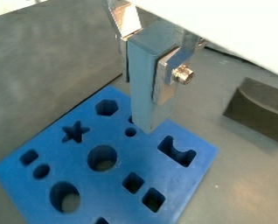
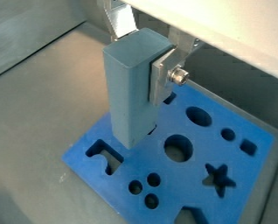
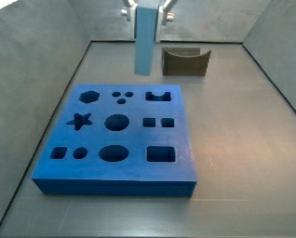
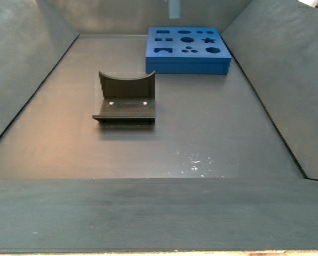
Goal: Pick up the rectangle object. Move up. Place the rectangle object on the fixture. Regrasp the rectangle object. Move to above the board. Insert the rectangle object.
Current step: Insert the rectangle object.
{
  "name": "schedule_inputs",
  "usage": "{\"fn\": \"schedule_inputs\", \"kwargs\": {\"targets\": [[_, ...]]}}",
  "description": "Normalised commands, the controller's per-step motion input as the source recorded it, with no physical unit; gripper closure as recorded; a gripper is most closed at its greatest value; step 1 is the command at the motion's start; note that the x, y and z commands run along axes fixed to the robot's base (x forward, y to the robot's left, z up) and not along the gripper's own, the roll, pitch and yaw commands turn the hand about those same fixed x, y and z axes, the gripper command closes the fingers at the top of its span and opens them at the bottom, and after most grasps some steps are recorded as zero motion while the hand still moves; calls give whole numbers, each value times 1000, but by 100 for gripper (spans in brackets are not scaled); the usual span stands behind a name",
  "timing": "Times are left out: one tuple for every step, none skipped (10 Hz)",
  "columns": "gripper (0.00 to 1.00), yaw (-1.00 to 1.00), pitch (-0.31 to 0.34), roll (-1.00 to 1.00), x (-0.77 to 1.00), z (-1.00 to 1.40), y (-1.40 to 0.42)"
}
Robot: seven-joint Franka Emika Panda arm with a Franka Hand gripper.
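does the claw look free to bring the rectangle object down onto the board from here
Probably yes. The claw holds the rectangle object upright above the far part of the board, with nothing between them in a side view. The fixture stands off to the side, clear of that path.

I see the gripper (image 3: 148, 11) only partly in a side view; the top edge cuts it off. In one wrist view the rectangle object (image 1: 144, 83) hides part of the far finger, so I cannot read the jaw gap there. The board (image 2: 240, 188) runs off the frame edge. The fixture (image 1: 260, 107) is clipped in a wrist view.
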Motion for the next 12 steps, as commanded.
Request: {"fn": "schedule_inputs", "kwargs": {"targets": [[100, -1000, -54, 0, -20, -23, 0], [100, -1000, -66, -26, 0, -63, 0], [100, -1000, -89, -63, 0, -103, 0], [100, -1000, -74, -77, 0, -129, -74], [100, -989, -89, -100, 0, -171, -103], [100, -989, -86, -123, 0, -177, -97], [100, -817, -211, -203, 0, -183, -269], [100, -820, -206, -269, 0, -177, -229], [100, -826, -214, -269, 0, -183, -220], [100, -806, -217, -266, 0, -189, -243], [100, -820, -200, -171, 0, -203, -280], [100, -846, -146, -100, 0, -220, -286]]}}
